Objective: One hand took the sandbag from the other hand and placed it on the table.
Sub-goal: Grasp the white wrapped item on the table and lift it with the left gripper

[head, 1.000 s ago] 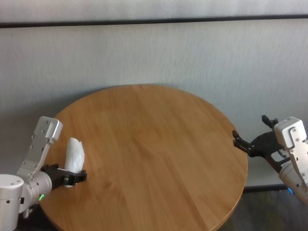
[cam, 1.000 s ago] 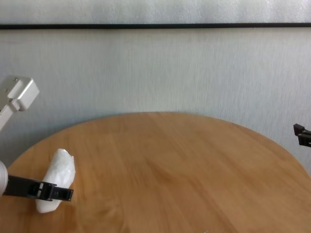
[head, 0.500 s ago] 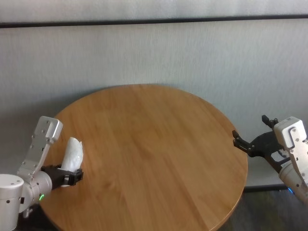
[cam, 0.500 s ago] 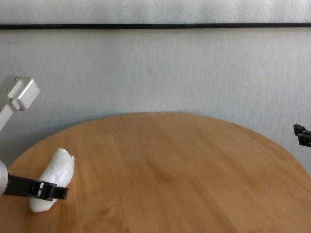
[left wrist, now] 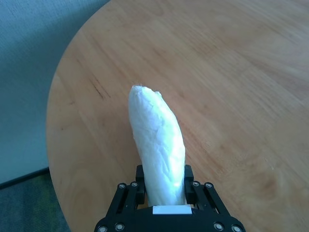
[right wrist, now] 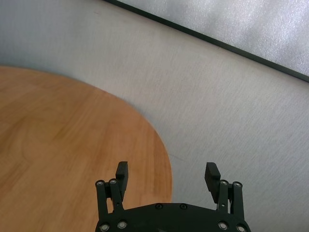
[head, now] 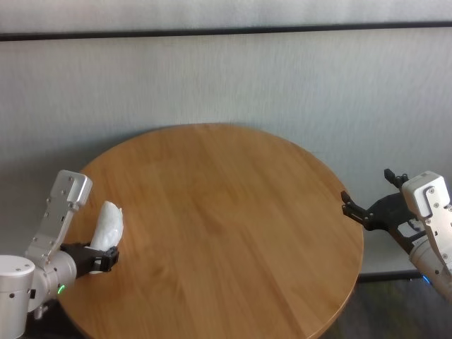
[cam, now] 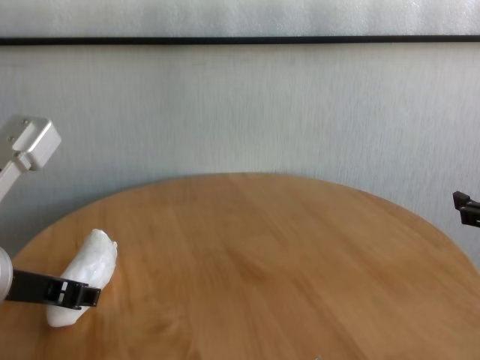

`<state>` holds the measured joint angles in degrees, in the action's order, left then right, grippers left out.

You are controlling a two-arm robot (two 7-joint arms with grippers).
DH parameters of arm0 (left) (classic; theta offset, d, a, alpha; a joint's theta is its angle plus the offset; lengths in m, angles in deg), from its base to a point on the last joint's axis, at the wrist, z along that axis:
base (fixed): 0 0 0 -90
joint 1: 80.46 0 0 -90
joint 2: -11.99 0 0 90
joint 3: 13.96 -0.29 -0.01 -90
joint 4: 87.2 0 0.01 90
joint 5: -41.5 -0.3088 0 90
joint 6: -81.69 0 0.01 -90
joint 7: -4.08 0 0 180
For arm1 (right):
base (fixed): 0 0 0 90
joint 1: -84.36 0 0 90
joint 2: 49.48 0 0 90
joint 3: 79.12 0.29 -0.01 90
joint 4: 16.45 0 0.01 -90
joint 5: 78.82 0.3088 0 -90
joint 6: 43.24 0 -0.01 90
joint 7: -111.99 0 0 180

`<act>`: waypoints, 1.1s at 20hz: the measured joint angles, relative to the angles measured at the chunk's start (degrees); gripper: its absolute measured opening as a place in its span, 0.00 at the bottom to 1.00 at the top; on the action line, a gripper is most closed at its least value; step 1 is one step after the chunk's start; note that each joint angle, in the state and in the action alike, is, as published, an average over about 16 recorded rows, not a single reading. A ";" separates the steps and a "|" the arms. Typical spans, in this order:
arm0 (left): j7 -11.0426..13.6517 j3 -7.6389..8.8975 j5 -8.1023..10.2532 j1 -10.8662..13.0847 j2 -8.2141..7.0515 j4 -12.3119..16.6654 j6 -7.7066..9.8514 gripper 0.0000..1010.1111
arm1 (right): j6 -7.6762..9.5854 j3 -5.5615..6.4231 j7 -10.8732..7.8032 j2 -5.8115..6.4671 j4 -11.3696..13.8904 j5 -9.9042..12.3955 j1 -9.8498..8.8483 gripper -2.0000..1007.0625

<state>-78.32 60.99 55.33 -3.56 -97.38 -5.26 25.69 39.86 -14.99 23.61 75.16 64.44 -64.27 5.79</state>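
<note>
Your left claw (head: 99,260) clamps the soft white crinkly-plastic sandbag (head: 108,226) at lower left, over the round wooden table (head: 226,212). Your right claw (head: 366,212), fingers apart, waits far right; a loose handover could drop it.

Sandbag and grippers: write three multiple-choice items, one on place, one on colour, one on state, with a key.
1. Where is the sandbag?
A. at the table's left edge, in the left gripper
B. at the table's middle
C. in the right gripper

2. What colour is the sandbag?
A. blue
B. white
C. red

3. How is the right gripper?
A. shut on the sandbag
B. shut on nothing
C. open and empty

Key: A, the left gripper clamps its near end at the left edge of the table; B, the pouch shows white in every view; C, the right wrist view shows its fingers spread with nothing between them, off the table's right edge.
</note>
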 joint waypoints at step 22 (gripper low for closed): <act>0.00 -0.03 0.00 -0.01 -0.04 0.01 0.00 0.37 | 0.00 0.00 0.00 0.00 0.00 0.00 0.00 0.99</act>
<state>-78.32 60.97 55.33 -3.56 -97.42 -5.24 25.69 39.86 -14.99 23.61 75.16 64.44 -64.27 5.79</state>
